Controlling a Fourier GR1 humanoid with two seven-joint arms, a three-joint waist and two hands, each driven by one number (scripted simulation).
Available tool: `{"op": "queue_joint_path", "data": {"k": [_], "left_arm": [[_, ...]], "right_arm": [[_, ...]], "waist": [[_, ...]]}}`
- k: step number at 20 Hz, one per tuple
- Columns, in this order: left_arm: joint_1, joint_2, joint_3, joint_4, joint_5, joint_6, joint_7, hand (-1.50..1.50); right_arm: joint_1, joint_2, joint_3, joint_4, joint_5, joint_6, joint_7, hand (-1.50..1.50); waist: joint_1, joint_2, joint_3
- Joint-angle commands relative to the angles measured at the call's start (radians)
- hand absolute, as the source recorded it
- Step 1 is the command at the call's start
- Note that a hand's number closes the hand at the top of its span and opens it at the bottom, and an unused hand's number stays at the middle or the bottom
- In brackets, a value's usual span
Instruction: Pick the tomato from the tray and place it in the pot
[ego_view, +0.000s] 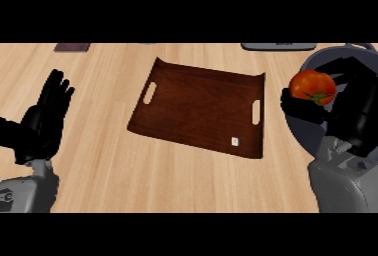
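A red tomato (313, 86) with a green stem sits in my right hand (353, 107), whose fingers and thumb curl round it. The hand holds it over the grey pot (314, 62) at the right edge of the view; most of the pot is hidden behind the hand and forearm. The dark brown wooden tray (199, 105) lies in the middle of the counter with nothing on it. My left hand (43, 120) rests open at the left edge, fingers straight and pointing up.
A dark flat object (72, 47) shows at the counter's far left edge, and a grey flat item (277, 46) at the far right edge. Light wooden counter surrounds the tray.
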Motion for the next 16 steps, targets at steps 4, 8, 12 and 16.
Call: {"op": "queue_joint_path", "data": {"k": [4,8,12,16], "left_arm": [[-0.012,0.012,0.007,-0.039,0.022,-0.024,0.06,0.0],[0.04,-0.015,-0.019,-0.066,-0.017,0.005,0.03,0.0],[-0.009,0.0,-0.001,-0.038,-0.003,-0.008,0.041,0.0],[-0.05,0.001,0.022,0.021,0.003,-0.016,0.01,0.0]], "right_arm": [[-0.053,-0.081,-0.211,0.133,-0.224,-0.113,-0.165,1.5],[0.069,-0.224,-0.194,0.248,0.023,-0.07,-0.174,1.5],[0.056,-0.247,-0.204,0.392,0.075,-0.119,-0.201,1.5],[0.0,-0.251,-0.253,0.644,0.02,-0.27,-0.322,1.5]], "waist": [[0.009,0.003,0.001],[0.014,0.006,0.0],[0.01,0.005,0.0],[0.011,0.006,0.0]]}}
